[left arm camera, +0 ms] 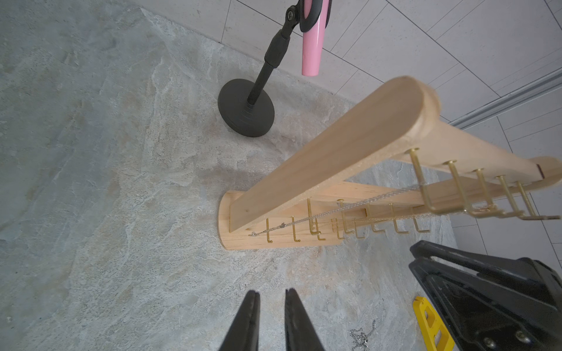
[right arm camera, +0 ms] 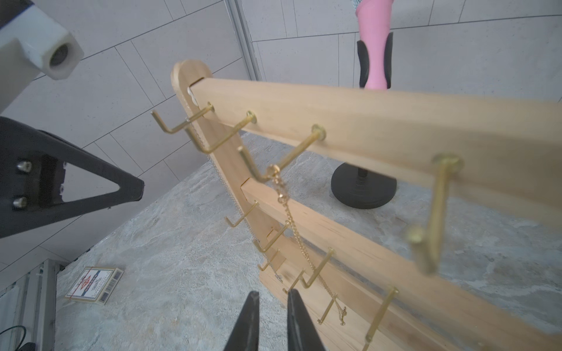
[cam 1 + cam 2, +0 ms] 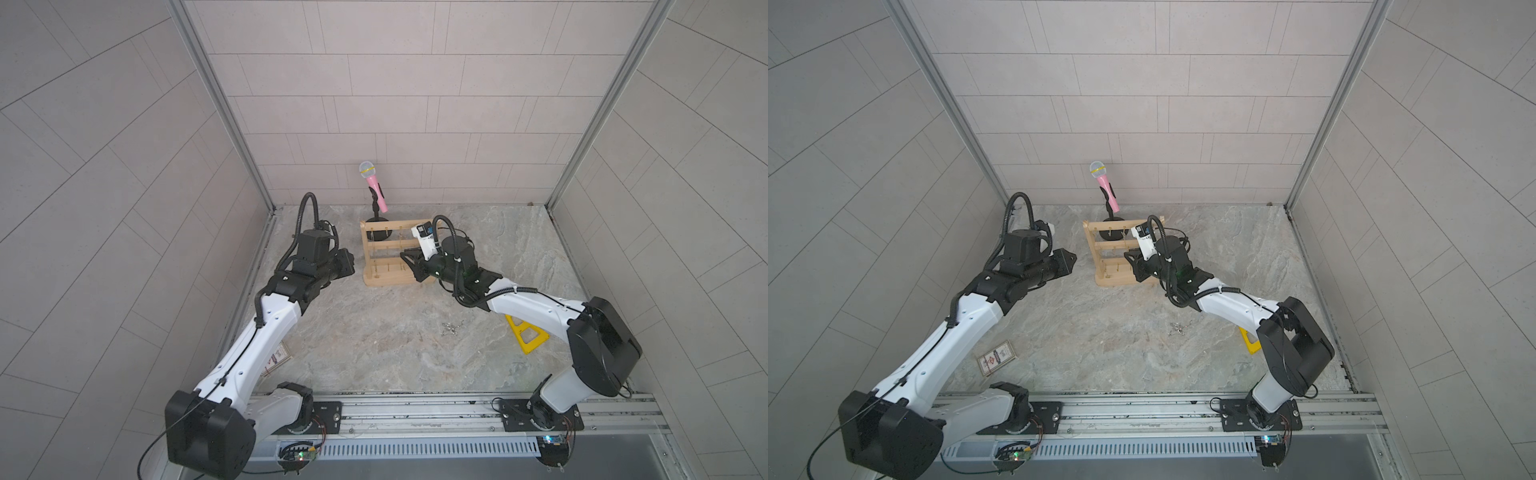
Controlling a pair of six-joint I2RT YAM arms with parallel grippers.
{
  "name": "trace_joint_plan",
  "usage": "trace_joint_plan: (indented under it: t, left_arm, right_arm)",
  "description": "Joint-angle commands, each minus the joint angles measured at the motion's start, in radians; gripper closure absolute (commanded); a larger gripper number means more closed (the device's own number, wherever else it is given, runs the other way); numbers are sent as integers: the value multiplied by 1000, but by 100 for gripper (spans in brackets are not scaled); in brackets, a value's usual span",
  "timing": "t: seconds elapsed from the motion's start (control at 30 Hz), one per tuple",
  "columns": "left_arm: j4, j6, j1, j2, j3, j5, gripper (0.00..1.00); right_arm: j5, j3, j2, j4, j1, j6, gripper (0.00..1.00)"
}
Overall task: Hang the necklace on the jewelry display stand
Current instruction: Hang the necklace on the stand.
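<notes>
left gripper (image 1: 271, 291) sits left of the jewelry display stand (image 3: 386, 281) in a top view, jaws slightly apart, empty; gold necklace (image 2: 287, 209) hangs off a top-bar hook (image 2: 295, 152) mid-frame in right wrist view, thin chain trailing past lower bars; right gripper (image 2: 272, 291) parted, holding nothing. Hang looks done, next: back out clear of hooks

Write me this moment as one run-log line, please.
left gripper: open, empty | right gripper: open, empty, beside jewelry display stand | gold necklace: hanging on top-bar hook | silver chain: loose on table
</notes>
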Motion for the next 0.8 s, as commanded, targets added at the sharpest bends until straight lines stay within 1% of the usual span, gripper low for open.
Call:
trace_joint_plan:
  t: [0.0, 0.43, 0.77]
  left_arm:
    - [14, -5, 5, -4, -10, -6, 80]
    - [14, -5, 7, -8, -9, -6, 80]
    - [14, -4, 11, -8, -10, -4, 80]
  right_arm:
    - [16, 43, 19, 59, -15, 18, 80]
    - [-7, 99, 48, 60, -29, 28, 82]
    - [-14, 105, 58, 58, -29, 31, 83]
